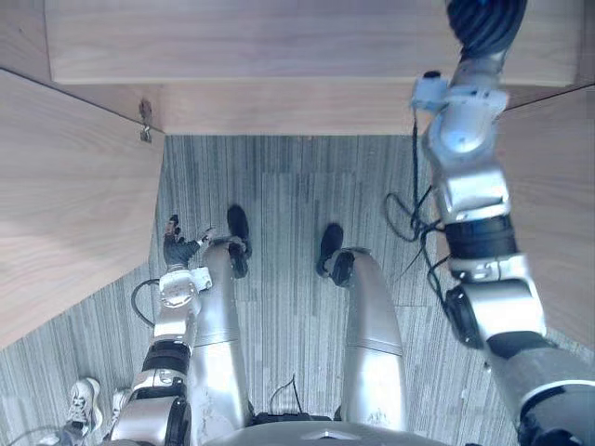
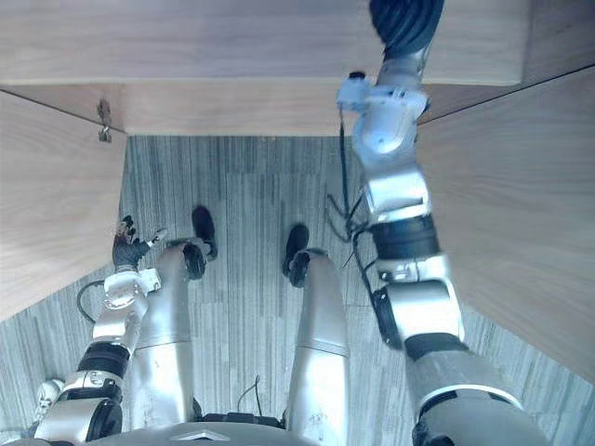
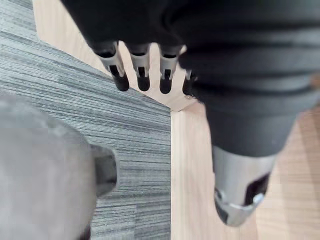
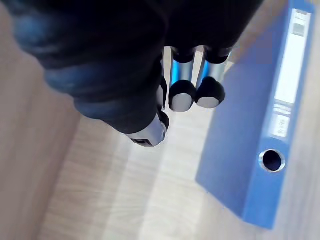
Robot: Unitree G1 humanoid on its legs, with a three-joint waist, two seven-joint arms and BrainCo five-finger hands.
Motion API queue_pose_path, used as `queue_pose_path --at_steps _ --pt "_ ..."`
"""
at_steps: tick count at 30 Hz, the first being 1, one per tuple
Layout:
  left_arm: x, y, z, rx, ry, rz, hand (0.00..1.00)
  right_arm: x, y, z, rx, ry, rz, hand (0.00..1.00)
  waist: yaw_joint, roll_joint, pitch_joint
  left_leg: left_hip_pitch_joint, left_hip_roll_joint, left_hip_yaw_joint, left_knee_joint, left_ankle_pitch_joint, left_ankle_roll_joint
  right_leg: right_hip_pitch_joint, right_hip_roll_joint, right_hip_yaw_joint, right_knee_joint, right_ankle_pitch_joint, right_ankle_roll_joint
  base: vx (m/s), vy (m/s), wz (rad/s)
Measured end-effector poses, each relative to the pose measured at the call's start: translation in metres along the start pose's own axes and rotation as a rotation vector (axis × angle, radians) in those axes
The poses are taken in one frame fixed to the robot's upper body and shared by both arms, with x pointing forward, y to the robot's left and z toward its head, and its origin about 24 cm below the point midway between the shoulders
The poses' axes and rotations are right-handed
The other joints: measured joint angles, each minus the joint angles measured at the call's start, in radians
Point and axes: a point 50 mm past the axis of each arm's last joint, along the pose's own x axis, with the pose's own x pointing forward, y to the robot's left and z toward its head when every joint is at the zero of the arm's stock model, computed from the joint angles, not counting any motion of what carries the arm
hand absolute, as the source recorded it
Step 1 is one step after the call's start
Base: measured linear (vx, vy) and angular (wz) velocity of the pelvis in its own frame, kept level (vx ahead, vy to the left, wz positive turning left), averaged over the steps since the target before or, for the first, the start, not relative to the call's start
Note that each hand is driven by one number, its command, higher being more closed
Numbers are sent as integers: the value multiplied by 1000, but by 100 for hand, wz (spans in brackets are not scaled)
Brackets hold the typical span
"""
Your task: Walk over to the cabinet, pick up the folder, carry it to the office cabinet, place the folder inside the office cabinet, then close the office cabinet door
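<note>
A blue lever-arch folder (image 4: 260, 125) with a white spine label lies on a pale wooden shelf (image 4: 110, 200) in the right wrist view. My right hand (image 4: 192, 95) hovers just beside it, fingers curled closed and apart from the folder, holding nothing. In the eye views the right arm is raised and its dark wrist cover (image 1: 483, 23) reaches over the wooden cabinet's front edge (image 1: 279, 56). Down by my side hangs the left hand (image 1: 177, 246), open and empty, with its fingers (image 3: 142, 75) straight.
A wooden cabinet door (image 1: 65, 214) stands open on the left, with a metal hinge (image 1: 145, 121) at its top. Another wooden panel (image 1: 562, 177) flanks the right. Grey striped carpet (image 1: 288, 186) lies between them. A white sneaker (image 1: 82, 398) shows at the lower left.
</note>
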Motion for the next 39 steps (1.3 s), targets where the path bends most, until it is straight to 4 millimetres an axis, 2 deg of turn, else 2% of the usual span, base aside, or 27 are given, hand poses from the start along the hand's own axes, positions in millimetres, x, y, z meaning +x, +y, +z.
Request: queue_pose_path --at_steps 1,3,4,6,7,8,10,11,13,14,16,17,19,23,27,31,32,36,39 --pt "-4 -4 -9 12 35 -8 0 -20 3 0 5 -1 18 100 -5 -5 -3 53 0 4 -22 -2 -1 52 3 -2 -27 1 -1 -1 -44 -7" --pt "-9 -4 -20 25 77 -6 0 -41 9 0 17 7 60 100 -7 -22 -14 113 7 20 -48 -6 -3 107 3 -4 -59 -1 -6 39 -24 -20" --pt "-14 -1 -31 42 114 -4 0 -62 17 1 45 18 117 100 -11 -33 -28 170 16 28 -71 -14 -5 167 2 -20 -103 11 -4 60 -6 -30" --pt "-18 2 -41 51 154 -5 0 -87 24 3 70 32 192 100 -12 -48 -46 234 19 40 -104 -20 -7 233 1 -29 -149 18 -3 86 7 -17" --pt "-23 5 -51 67 186 2 0 -108 30 3 100 66 256 100 -17 -60 -65 289 18 52 -136 -20 -6 286 2 -29 -186 23 0 115 -1 -7" --pt "-26 6 -55 68 203 5 0 -120 34 3 119 87 295 100 -17 -62 -77 316 17 55 -152 -19 -5 315 2 -32 -207 29 7 151 7 -2" --pt "-40 10 -75 84 274 12 0 -165 44 -3 149 203 431 100 -18 -63 -133 421 8 67 -214 -18 -3 427 1 -45 -287 46 11 176 28 3" --pt "-44 12 -79 91 288 15 0 -175 46 -4 157 235 457 100 -18 -64 -148 447 5 73 -231 -18 -3 453 1 -47 -306 49 13 191 31 4" --pt "-57 16 -94 118 336 11 0 -210 47 -9 154 346 552 100 -18 -62 -180 563 -16 87 -310 -11 -5 569 -4 -49 -389 63 24 217 34 5" --pt "-60 15 -98 134 349 1 0 -218 46 -11 147 374 568 100 -18 -63 -190 589 -21 90 -331 -7 -5 595 -5 -50 -409 67 27 215 34 4" --pt "-74 20 -115 206 410 -30 0 -252 43 -29 86 519 618 100 -21 -65 -243 680 -41 106 -428 19 -14 676 -6 -49 -499 92 35 174 19 -1" --pt "-77 20 -119 222 425 -40 0 -261 41 -35 64 561 636 100 -23 -62 -251 702 -48 107 -456 28 -14 698 -6 -50 -523 100 37 137 15 2" --pt "-85 21 -130 280 469 -78 0 -298 32 -63 -42 731 723 100 -28 -59 -274 784 -73 108 -568 76 -19 772 -5 -54 -620 138 41 95 10 6" --pt "-95 22 -142 348 521 -128 0 -344 6 -96 -207 968 791 100 -39 -44 -292 890 -97 110 -741 161 -26 872 6 -71 -768 208 46 70 3 5" --pt "-109 36 -155 406 576 -133 0 -383 -22 -112 -330 1172 816 100 -43 -33 -322 998 -111 128 -868 212 -29 970 27 -63 -889 263 48 46 26 -10" --pt "-122 40 -167 455 639 -166 0 -419 -48 -117 -413 1369 831 100 -45 -14 -354 1065 -127 132 -949 246 -23 1016 33 -51 -950 289 53 -12 34 -8" --pt "-122 39 -168 455 641 -169 0 -424 -51 -117 -421 1394 835 0 -46 -13 -355 1074 -129 132 -961 249 -27 1020 33 -49 -957 291 54 -61 44 -4" --pt "-131 43 -175 475 684 -187 0 -455 -72 -113 -466 1593 784 0 -49 -11 -364 1092 -142 122 -990 258 -28 1039 30 -44 -990 303 57 -43 40 -4" --pt "-134 46 -178 486 710 -186 0 -462 -85 -112 -487 1681 700 0 -60 -12 -378 1097 -152 102 -993 257 -27 1056 26 -42 -1006 307 61 -19 46 7"
